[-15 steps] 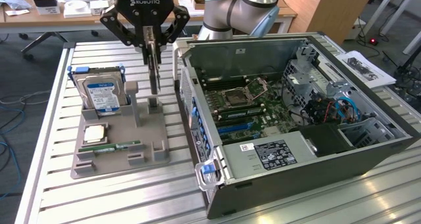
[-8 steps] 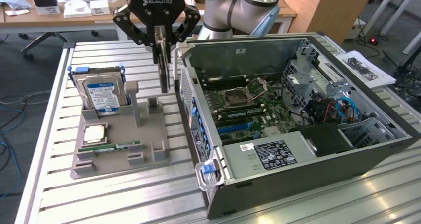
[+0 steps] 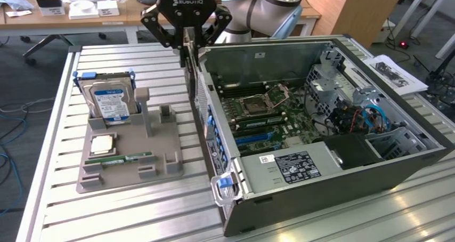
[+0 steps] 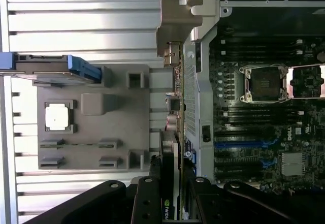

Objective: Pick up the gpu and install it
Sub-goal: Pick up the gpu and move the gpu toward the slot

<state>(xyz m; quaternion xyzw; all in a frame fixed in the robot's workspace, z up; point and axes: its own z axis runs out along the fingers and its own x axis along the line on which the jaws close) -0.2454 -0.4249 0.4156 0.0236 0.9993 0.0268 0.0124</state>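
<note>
Exterior view: slatted metal table (image 3: 142, 220) carried an open PC case (image 3: 341, 186). Gripper (image 3: 188, 43) clenched the gpu (image 3: 189, 59) edge-on above the case's wall. Wrist view: gpu hung over that wall, beside the grey tray (image 4: 91, 132).

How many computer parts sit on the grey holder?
3: hard drive upright at the back, processor flat in the middle, green memory stick in front. More may hide behind the drive.

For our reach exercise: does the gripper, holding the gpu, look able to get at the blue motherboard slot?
Probably yes: the case lies open, and nothing covers the blue slot. The gripper, shut on the gpu, hangs at the case's rim.
</note>
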